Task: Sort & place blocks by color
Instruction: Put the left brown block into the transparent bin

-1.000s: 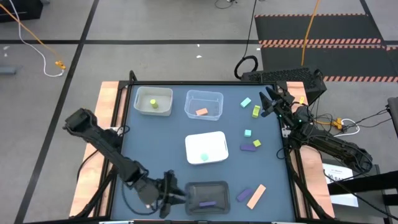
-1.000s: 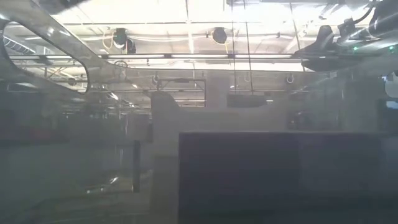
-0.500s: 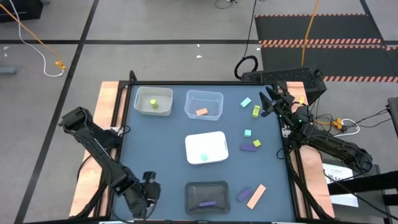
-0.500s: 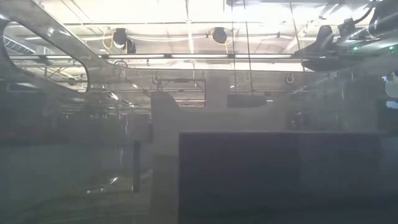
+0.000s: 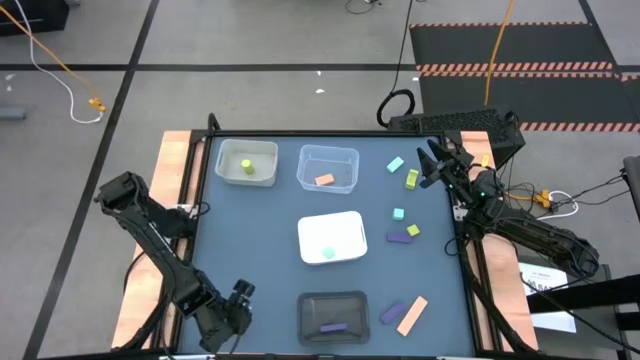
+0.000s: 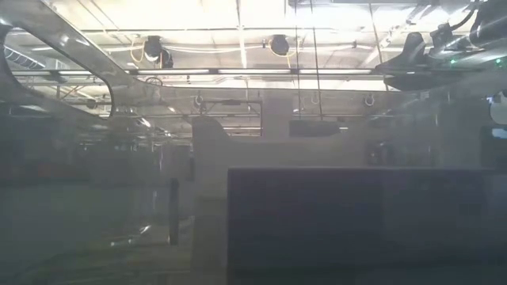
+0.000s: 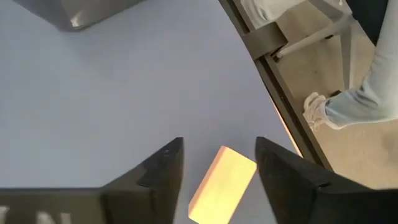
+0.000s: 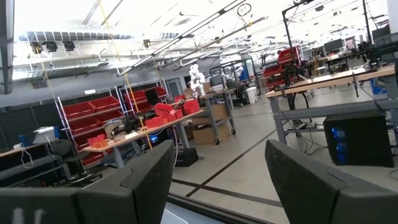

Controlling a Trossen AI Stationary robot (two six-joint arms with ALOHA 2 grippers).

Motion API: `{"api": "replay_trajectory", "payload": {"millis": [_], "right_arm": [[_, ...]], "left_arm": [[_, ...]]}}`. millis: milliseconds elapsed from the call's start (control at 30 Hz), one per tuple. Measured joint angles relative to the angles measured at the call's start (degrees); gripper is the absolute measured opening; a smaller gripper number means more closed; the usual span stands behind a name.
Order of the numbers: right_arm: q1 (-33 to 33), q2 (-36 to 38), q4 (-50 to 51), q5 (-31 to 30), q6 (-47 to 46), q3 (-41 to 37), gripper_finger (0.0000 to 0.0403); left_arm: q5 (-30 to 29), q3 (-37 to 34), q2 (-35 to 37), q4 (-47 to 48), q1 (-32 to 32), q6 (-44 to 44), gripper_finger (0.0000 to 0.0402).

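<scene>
Left arm: folded low at the table's near left corner, its dark two-finger left gripper parted.
Right arm: waiting at the far right edge, dark two-finger right gripper parted.

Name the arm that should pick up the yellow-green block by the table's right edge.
Right. The right gripper is open right beside the yellow-green block, while the left gripper sits at the near-left corner, just left of the dark tray.
</scene>
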State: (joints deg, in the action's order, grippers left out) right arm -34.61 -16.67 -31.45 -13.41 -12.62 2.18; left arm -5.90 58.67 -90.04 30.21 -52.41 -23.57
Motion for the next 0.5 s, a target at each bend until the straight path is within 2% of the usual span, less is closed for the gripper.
{"api": "replay_trajectory", "payload": {"millis": [133,233,333,500], "right_arm": [[0.00,0.00,0.00,0.00,0.02,0.02,0.0247],[0.00,0.00,0.00,0.01,0.00,0.01,0.0247],[0.00,0.00,0.00,0.00,0.01,0.01,0.0247],[-0.01,0.00,0.00,0.00,0.00,0.02,0.0247]], "left_arm": [[-0.03,0.00,-0.24,-0.01,-0.46,4.36,0.0266],[-0.04,0.02,-2.01,-0.38,-0.79,9.24,0.0293],[0.21,0.02,-4.68,0.95,-1.45,10.03,0.0302],[0.67,0.02,-8.53,2.37,-2.89,14.90,0.0289]]}}
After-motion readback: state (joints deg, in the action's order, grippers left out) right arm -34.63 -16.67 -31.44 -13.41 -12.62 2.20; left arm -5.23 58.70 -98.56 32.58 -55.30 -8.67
